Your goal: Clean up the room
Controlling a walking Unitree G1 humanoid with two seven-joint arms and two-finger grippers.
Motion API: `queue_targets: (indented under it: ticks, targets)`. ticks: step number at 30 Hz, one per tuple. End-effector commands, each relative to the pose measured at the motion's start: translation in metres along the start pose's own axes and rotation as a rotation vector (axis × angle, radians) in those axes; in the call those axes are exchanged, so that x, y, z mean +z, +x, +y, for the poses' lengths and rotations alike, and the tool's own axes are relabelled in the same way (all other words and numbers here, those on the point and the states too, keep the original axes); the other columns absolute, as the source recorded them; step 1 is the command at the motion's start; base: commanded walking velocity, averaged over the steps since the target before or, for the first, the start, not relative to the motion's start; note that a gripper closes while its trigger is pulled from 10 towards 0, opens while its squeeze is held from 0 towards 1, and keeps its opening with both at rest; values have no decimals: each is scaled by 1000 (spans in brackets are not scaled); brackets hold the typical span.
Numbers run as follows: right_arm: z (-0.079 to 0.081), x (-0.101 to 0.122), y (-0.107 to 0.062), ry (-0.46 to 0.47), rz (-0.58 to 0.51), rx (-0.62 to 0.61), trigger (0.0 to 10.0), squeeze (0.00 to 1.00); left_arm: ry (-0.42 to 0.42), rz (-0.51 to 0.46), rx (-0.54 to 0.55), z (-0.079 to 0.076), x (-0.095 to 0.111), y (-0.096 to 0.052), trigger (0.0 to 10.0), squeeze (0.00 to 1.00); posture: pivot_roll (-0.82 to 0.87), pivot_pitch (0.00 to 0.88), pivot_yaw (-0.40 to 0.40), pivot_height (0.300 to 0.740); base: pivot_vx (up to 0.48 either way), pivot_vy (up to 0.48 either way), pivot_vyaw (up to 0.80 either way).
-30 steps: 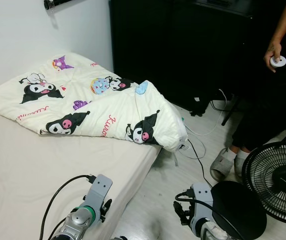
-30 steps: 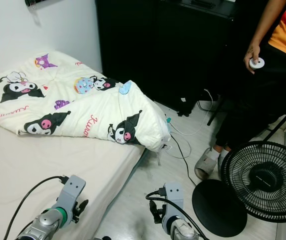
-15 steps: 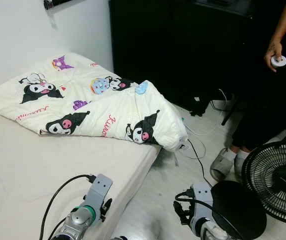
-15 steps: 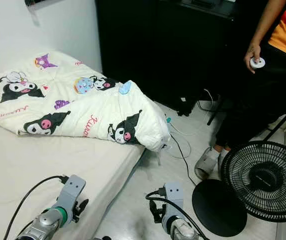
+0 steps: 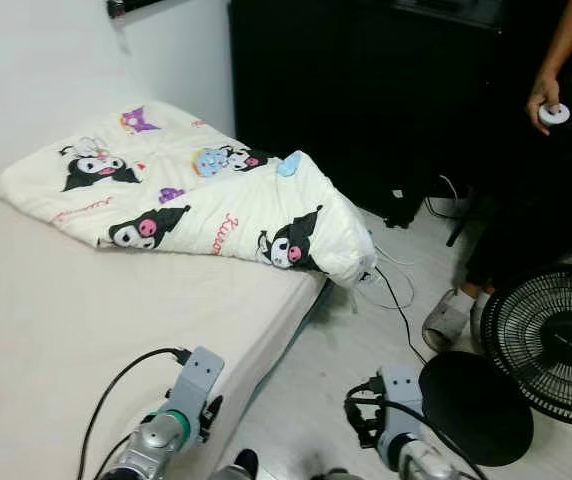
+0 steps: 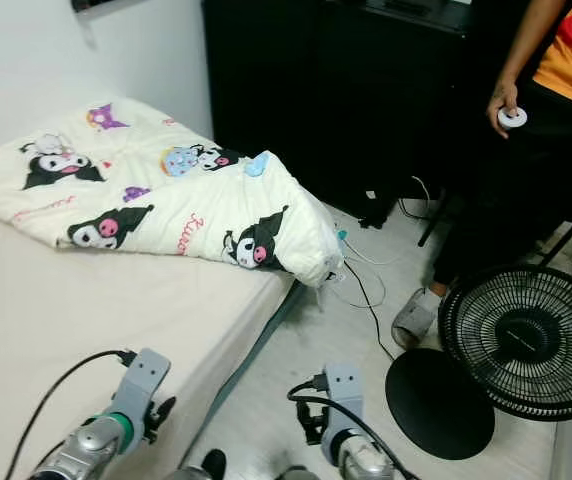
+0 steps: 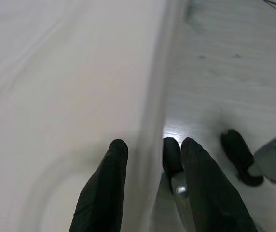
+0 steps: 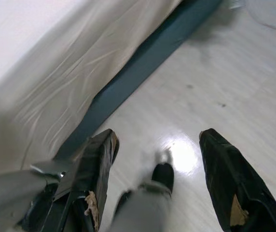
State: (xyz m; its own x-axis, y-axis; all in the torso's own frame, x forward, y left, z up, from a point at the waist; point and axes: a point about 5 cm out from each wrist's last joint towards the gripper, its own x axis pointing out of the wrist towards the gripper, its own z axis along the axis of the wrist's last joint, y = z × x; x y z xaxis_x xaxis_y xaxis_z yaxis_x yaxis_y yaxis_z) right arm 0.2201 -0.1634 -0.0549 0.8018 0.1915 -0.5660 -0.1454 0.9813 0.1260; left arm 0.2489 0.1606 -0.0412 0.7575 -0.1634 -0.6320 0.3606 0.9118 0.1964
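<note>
The bed (image 5: 56, 310) is taking up the left of the head views, its cream sheet running out of frame at the near and left edges. A dark cabinet (image 5: 386, 90) is standing beyond the bed's far corner, too dark for its contents to be made out. A person (image 6: 536, 140) is standing at the right, well apart from the bed, cut off above the torso and holding a small white round object (image 6: 511, 117) of uncertain kind. A black floor fan (image 6: 521, 340) is standing near the person's feet, its grille partly cut by the frame edge.

The quilt (image 5: 196, 200), cream with cartoon prints, is lying crumpled and folded over itself on the far end of the bed, one corner hanging off the bed's edge above loose cables (image 5: 391, 290) on the floor.

The left gripper (image 7: 150, 159) is hanging low over the near edge of the bed, its fingers (image 7: 104, 188) spread slightly apart and holding nothing; the picture is blurred. The right gripper (image 8: 157, 159) is hanging over the pale floor beside the bed's dark base, fingers (image 8: 229, 179) spread wide and holding nothing, with worn patches on their inner faces.

Against the earlier frames, the whole scene is sitting further right and slightly higher, consistent with camera movement; the quilt is keeping the same place on the bed, and both arms are remaining low.
</note>
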Motion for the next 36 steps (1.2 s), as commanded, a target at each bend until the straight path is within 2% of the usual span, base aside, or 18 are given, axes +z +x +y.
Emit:
queue_targets:
  ticks: [1,8,24,36]
  targets:
    - [1,-1,0,-3,2,2,10000,0,0,35,-8,-3,-11,-3,10000,0,40,62,2,740,-371,0,0]
    - [2,-1,0,-19,5,6,10000,0,2,35,-6,-3,-11,-3,10000,0,41,62,3,740,-370,0,152]
    - [2,0,1,-24,6,8,10000,0,4,34,-4,-2,-10,-3,10000,0,41,59,4,740,-337,0,768]
    - [3,0,1,-41,6,19,10000,0,19,34,-4,-3,-10,-2,10000,0,43,53,5,740,0,0,783]
